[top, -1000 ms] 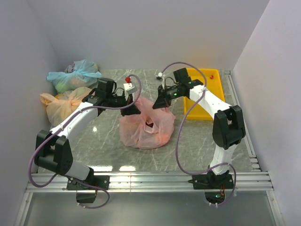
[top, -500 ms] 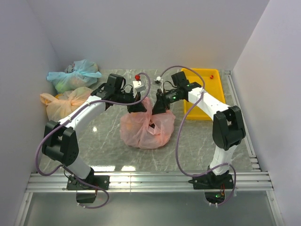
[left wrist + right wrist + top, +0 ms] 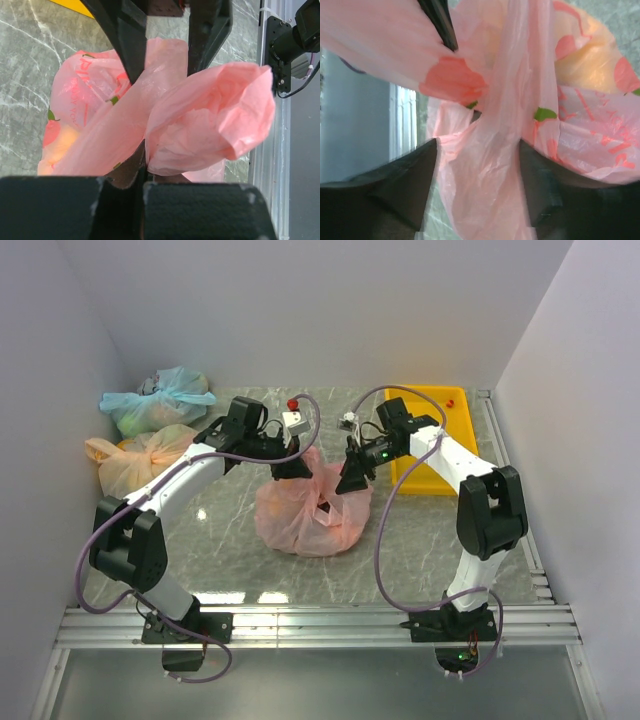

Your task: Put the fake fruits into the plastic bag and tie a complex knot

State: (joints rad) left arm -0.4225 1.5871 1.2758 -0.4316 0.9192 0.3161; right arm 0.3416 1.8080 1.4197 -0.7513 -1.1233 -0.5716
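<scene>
Marble table (image 3: 220, 540), pink plastic bag (image 3: 300, 525), yellow tray (image 3: 462, 425), blue-green bag (image 3: 160, 400), peach bag (image 3: 135, 462)

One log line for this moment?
stage: tying | left pincer: shut on bag | right pincer: straddling handle | fruit: inside bag

both arms reach forward and angle inward, wrists tipped down, fingertips near each other. the left gripper (image 3: 289, 468) is pinched flat on the plastic bag (image 3: 300, 522). the right gripper (image 3: 349, 480) has its fingers (image 3: 405, 195) apart with film between them; its grip is unclear.
</scene>
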